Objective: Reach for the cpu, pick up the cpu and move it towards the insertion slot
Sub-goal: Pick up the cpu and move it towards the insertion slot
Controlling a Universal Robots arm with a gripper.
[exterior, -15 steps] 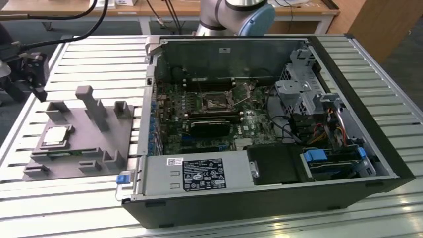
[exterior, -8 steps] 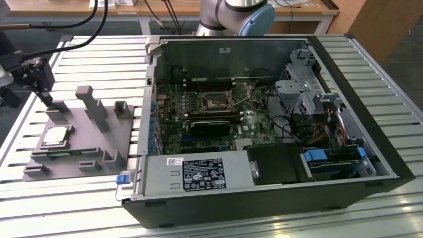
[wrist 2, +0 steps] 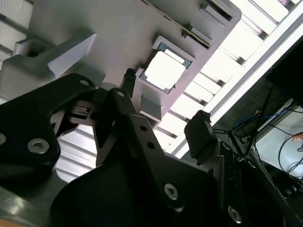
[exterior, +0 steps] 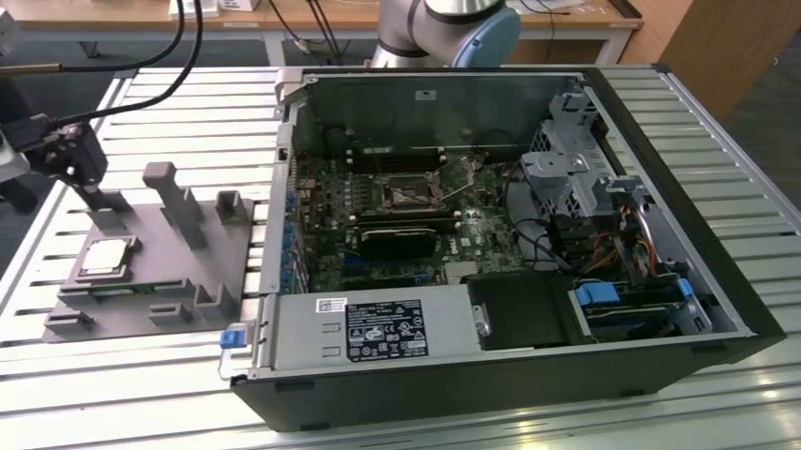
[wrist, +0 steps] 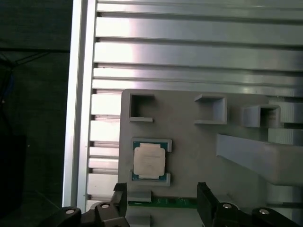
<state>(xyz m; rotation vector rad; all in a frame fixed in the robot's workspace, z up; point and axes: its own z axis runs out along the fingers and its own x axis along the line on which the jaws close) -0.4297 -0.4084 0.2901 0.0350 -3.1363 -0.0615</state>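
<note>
grey fixture [exterior: 157,258] holds cpu [exterior: 105,257] flat, gripper [wrist: 161,187] parted

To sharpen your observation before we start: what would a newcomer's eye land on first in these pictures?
The big open computer case on the exterior view's right stands out, its green motherboard exposed. On that view's left, a shiny square cpu lies in a grey fixture on the slatted table. In the first wrist view the open end effector hovers near the cpu, holding nothing.
</note>
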